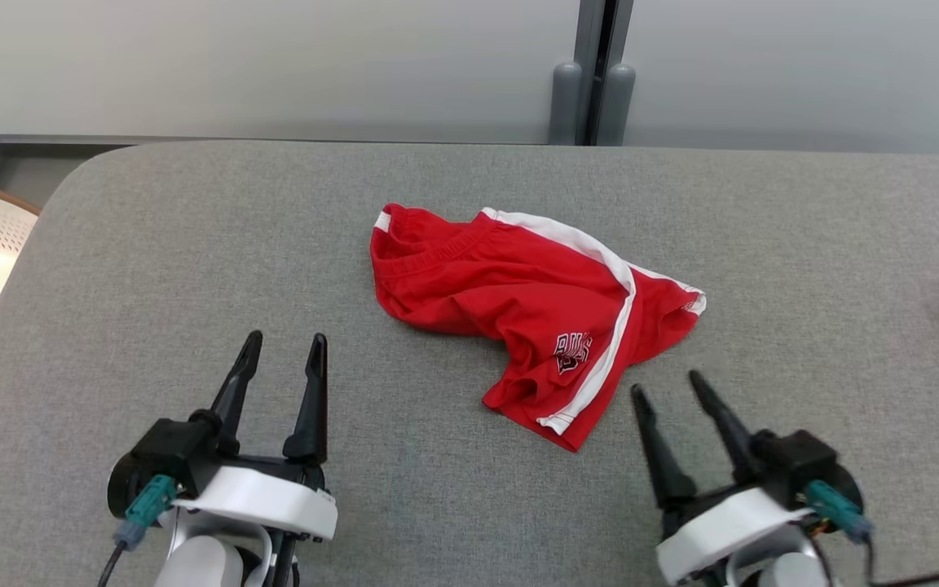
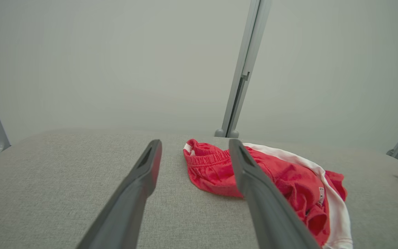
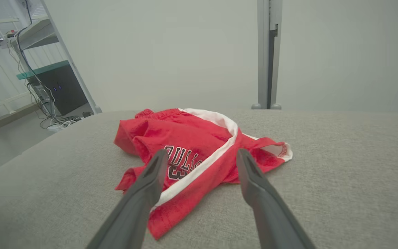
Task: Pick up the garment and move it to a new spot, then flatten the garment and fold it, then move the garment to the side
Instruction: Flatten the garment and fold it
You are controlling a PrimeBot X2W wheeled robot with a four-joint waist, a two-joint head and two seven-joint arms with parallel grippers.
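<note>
Both end effectors are hanging spread wide and empty; the left end effector (image 1: 286, 337) is sitting at seven o'clock of the crumpled red basketball shorts (image 1: 518, 302), the right end effector (image 1: 667, 383) at five o'clock, near their hem; the shorts are lying mid-way across the grey worktop (image 1: 192, 244); pinching one layer alone is risking a twisted, bunched lift.
</note>
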